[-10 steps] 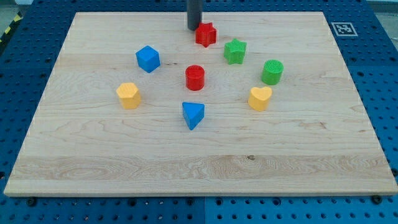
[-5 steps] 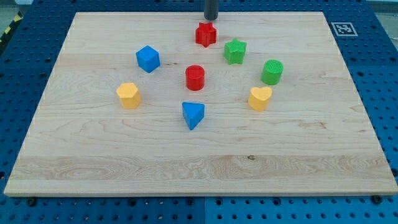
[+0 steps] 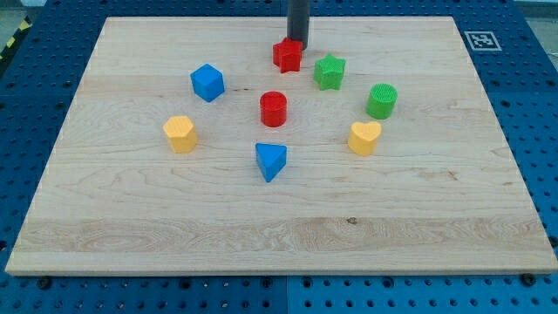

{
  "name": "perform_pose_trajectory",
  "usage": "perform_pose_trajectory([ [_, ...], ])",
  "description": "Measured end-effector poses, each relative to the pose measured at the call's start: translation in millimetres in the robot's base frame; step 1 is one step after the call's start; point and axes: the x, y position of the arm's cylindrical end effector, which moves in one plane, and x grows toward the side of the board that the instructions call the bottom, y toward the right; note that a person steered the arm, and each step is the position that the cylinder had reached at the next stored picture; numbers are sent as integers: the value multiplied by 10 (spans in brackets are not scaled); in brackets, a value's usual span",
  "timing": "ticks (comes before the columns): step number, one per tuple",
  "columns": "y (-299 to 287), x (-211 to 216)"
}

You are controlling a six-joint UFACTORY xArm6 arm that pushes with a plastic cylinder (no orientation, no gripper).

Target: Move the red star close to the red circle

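- Your eight blocks sit on a pale wood board (image 3: 131,227) with visible grain; the board lies on a blue pegboard table (image 3: 540,105) dotted with holes, and a black-and-white marker (image 3: 479,39) is printed at the board's top right corner.
- The blocks look like ribbed, matte plastic, their sides lined with fine ridges.
- Your red star (image 3: 288,55) sits near the board's top edge, just left of centre, a stubby block with blunt points and a flat top.
- The red circle (image 3: 274,108), a short upright cylinder, stands below the star toward the view's bottom, apart from it, with bare wood between them.
- My tip (image 3: 298,42), the end of a plain dark rod with nothing to open or close, sits at the star's upper right edge, touching it or very nearly so; it holds nothing.
- Count two red, two green, two blue, two yellow.
- Green star (image 3: 330,71) lies just right of the red star; green cylinder (image 3: 382,101) farther right.
- Blue cube (image 3: 207,82) at left, blue triangle (image 3: 271,160) below the circle.
- Yellow hexagon (image 3: 180,133) at left, yellow heart (image 3: 364,137) at right.
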Motion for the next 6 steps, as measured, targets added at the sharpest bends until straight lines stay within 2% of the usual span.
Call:
perform_pose_trajectory([
  [2,-173,326],
  [3,-187,361],
  [4,-14,-188],
  [6,19,-331],
])
